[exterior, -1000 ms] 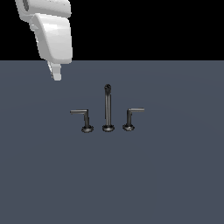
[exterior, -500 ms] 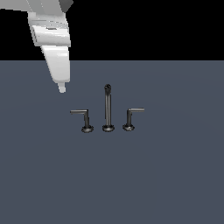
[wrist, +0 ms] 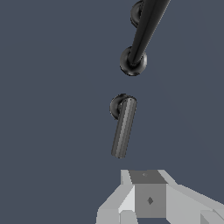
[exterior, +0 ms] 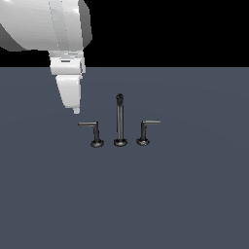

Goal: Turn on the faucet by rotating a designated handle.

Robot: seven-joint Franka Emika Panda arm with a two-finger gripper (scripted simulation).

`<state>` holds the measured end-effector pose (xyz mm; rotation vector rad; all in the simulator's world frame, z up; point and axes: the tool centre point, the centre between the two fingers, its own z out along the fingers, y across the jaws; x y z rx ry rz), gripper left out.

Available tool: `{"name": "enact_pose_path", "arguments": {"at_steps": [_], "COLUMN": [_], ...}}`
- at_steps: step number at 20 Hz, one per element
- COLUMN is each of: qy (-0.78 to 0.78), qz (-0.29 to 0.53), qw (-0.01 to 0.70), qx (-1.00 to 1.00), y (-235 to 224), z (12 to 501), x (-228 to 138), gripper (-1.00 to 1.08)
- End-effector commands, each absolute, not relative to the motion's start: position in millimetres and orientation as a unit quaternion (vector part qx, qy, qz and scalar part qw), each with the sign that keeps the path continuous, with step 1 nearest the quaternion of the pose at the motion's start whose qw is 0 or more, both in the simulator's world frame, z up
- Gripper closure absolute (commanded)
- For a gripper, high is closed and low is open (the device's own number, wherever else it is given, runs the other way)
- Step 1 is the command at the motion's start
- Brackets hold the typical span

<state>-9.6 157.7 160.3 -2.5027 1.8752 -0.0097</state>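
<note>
Pincer hung at upper left, clear of the faucet.
Its opening cannot be told; the handle is seen left of centre on the desk.

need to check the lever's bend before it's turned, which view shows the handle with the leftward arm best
The exterior view. There the handle shows side-on: round base, upright post and thin arm bending toward that view's left, clear of the gripper. The wrist view looks down on it, so only the arm's top and the base show.
</note>
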Motion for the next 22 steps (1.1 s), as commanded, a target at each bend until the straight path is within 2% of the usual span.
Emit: {"name": "enact_pose_path", "arguments": {"at_steps": [1,12,22], "qy": [0.618,0.677,0.688], "qz": [-0.003,-0.001,0.000], "qw": [0.005,0.000,0.000], "qx": [-0.786,-0.736,-0.726], "y": [157,149,146], "z": [147,105,98], "x": [2,41,49], "gripper": [1.08,1.08,1.08]}}
